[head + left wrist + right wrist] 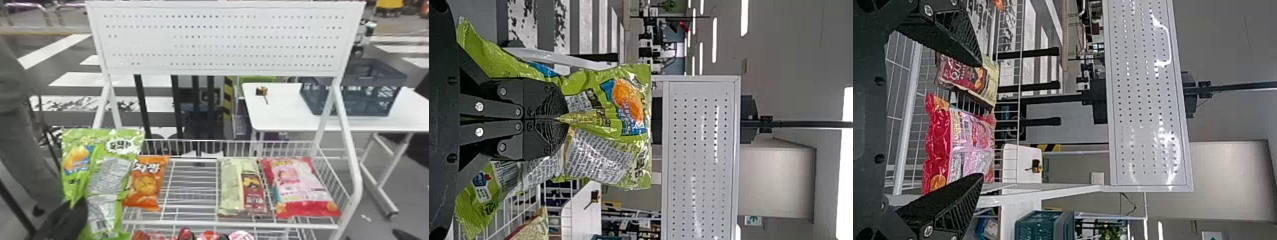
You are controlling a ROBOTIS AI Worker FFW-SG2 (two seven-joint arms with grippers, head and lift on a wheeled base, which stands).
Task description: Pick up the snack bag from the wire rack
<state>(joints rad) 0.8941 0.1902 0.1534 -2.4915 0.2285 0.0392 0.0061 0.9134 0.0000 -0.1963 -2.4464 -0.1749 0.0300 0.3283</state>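
Observation:
At the left of the head view, my left gripper (68,217) comes in from the bottom edge, with the green snack bag (108,172) raised at the rack's left end. In the left wrist view, the left gripper (560,119) is shut on the middle of the green snack bag (604,155), which is pinched and creased between the fingertips. The wire rack (233,224) holds an orange bag (146,183) beside the green one. My right gripper (980,120) stands open in the right wrist view, with nothing between its fingers.
A cream and brown bag (242,188) and a red and pink bag (301,188) lie on the rack's right part. A white perforated panel (220,38) rises behind. Beyond it, a white table (281,118) bears a dark crate (354,95).

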